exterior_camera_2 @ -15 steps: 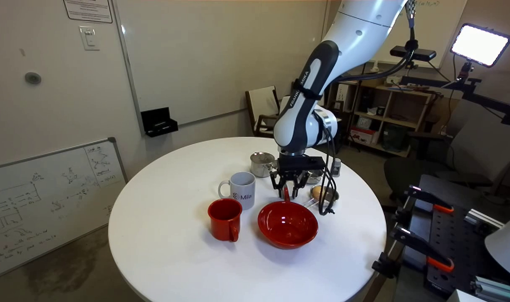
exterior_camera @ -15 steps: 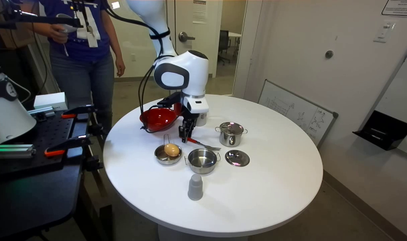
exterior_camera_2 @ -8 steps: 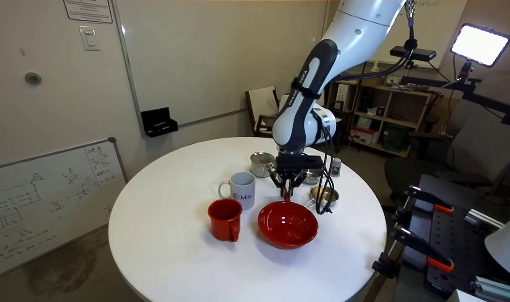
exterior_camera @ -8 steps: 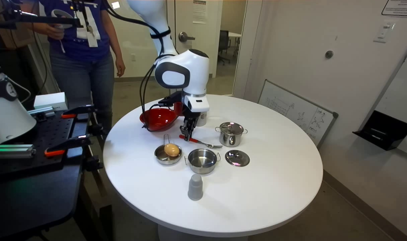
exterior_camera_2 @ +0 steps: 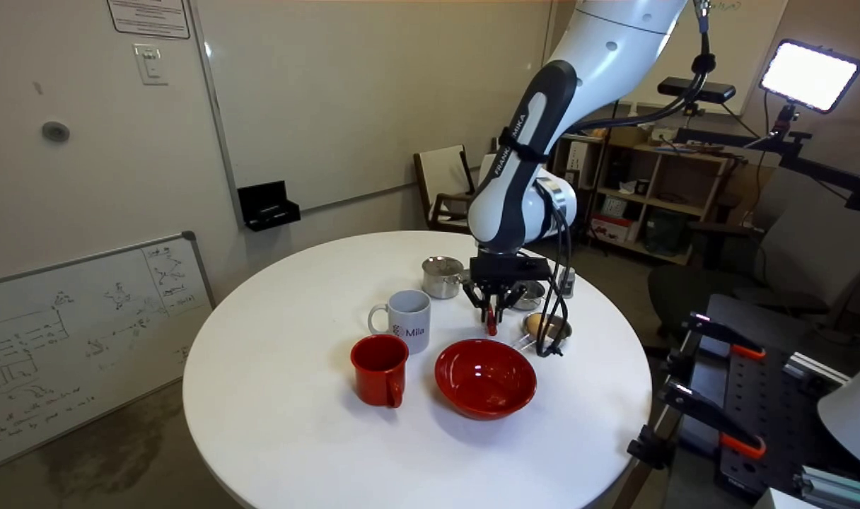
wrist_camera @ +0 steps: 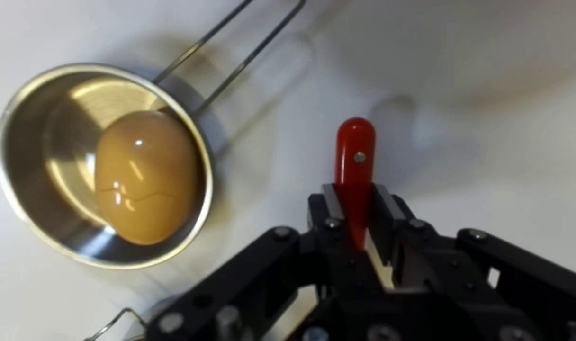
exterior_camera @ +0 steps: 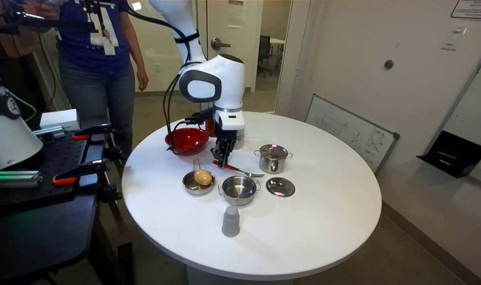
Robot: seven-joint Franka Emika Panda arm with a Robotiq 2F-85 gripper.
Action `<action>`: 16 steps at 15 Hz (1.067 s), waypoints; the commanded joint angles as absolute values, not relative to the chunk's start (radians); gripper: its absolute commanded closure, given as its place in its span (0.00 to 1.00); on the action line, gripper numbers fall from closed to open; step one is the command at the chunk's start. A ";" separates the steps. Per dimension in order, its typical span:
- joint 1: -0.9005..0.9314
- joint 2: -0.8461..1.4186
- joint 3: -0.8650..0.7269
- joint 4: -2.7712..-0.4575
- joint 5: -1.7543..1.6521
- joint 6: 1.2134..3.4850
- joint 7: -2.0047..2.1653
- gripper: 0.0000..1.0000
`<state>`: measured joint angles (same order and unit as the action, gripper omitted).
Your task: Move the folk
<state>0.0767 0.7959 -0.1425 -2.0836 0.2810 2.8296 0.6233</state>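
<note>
Your gripper [wrist_camera: 356, 201] clamped on fork [wrist_camera: 355, 156] mid-handle, beside small pan [wrist_camera: 34, 142], apart from it. Expect light, stiff, sturdy piece; glossy red handle may slip or twist. Hold looks sound where you have it; squeeze firmly, since metal tines [exterior_camera: 256, 175] overhang and could dip.

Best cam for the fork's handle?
Wrist view: the handle is large there, its rivet clear, the tool shut on its sides. Both exterior views show it small, partly hidden by the tool: in an exterior view the tines show too; in an exterior view, only a short red piece.
</note>
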 commanded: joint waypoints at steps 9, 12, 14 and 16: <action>0.233 0.554 -0.234 -2.179 0.040 2.778 0.483 0.95; 0.218 0.526 -0.197 -2.146 -0.022 2.714 0.392 0.95; 0.171 0.520 -0.135 -2.126 -0.023 2.694 0.295 0.95; 0.113 0.532 -0.063 -2.102 0.003 2.693 0.176 0.95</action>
